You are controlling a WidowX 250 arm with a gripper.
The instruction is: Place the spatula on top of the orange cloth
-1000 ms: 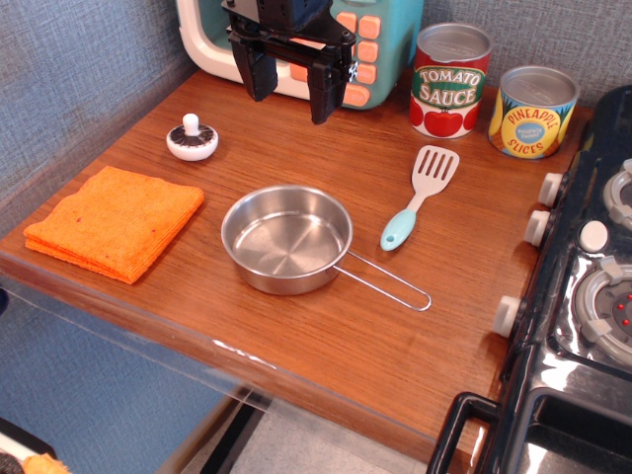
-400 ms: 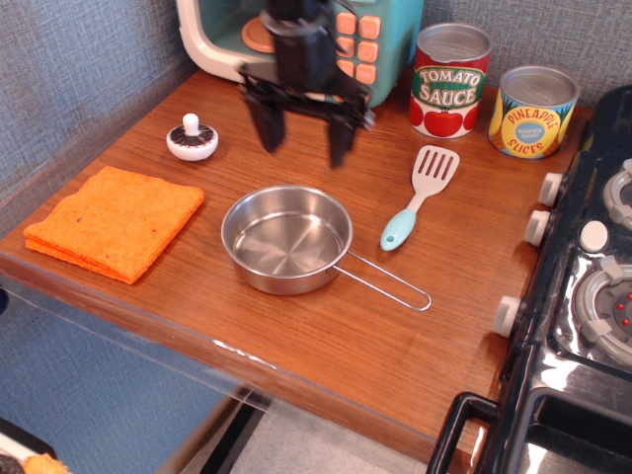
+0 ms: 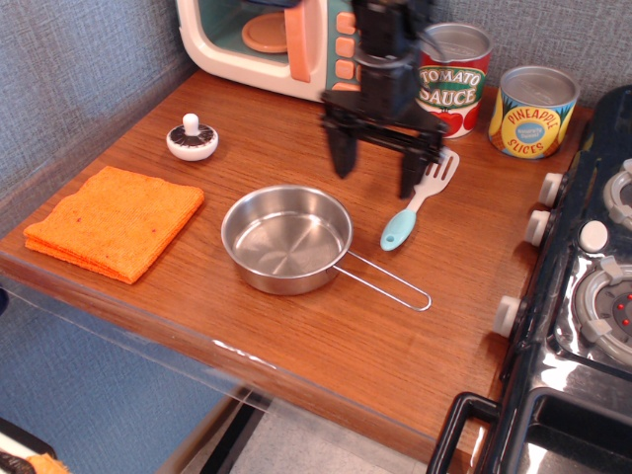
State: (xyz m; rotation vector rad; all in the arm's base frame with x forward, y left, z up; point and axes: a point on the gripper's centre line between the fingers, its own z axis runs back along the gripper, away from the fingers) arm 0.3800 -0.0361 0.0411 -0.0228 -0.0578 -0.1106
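1 hand [image 3: 375,175], jaws apart, hiding spatula [image 3: 413,211] head

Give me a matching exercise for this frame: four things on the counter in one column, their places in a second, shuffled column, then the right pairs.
Things:
1. spatula
2. orange cloth
3. pan
4. mushroom

Places:
A. front left corner of the counter
B. middle of the counter, wire handle pointing right
C. in front of the microwave, behind the cloth
D. right of the pan, head partly behind the open gripper

Pairs: 1-D, 2-A, 3-B, 4-C
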